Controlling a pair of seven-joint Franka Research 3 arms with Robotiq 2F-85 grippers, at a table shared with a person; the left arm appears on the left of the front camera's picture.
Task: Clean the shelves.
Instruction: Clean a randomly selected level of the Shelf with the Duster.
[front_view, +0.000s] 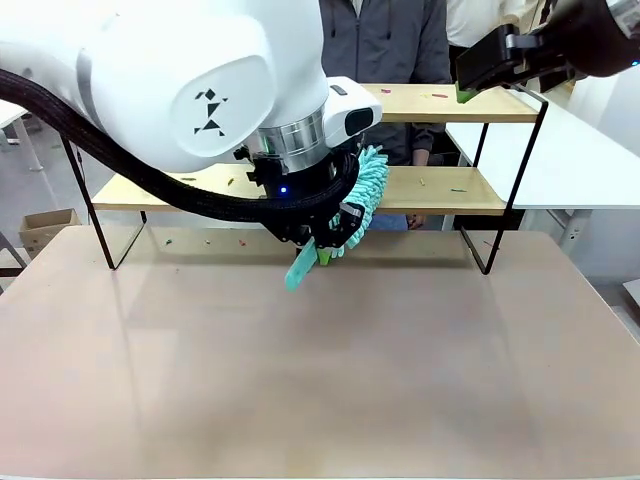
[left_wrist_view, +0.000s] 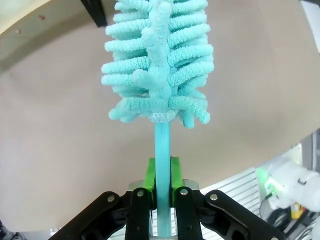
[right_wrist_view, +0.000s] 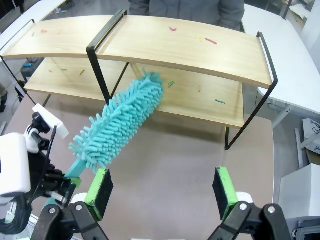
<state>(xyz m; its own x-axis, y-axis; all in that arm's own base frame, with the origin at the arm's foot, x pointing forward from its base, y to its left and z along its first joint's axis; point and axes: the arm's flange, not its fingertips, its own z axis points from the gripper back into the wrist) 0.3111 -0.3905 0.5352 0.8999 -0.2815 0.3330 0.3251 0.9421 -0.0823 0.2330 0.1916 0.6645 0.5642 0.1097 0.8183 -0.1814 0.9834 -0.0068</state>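
The shelves (right_wrist_view: 200, 55), a two-tier rack of light-wood boards in a thin black frame, are standing at the far side of the bench (front_view: 320, 400), across the upper middle of the front view, with a person (front_view: 390, 40) waiting behind them. Their long axis is running left to right in that view, the open fronts facing the robot, and small coloured scraps (right_wrist_view: 172, 29) are lying on both boards. The boards are looking stiff and the frame slight, so the rack is probably light enough to slide under a hard push. If it needs steadying, the black end frame or central upright seems the place to hold. The left claw (left_wrist_view: 161, 172) is clenching the thin handle (left_wrist_view: 162, 145) of a teal microfibre duster (right_wrist_view: 122, 120). Its soft, fluffy head is pointing up toward the lower board near the central upright, though whether it is touching the wood is unclear. The right claw (right_wrist_view: 162, 187) is hanging released, green pads well apart and holding nothing, in the upper right of the front view just beside the top board's right end.
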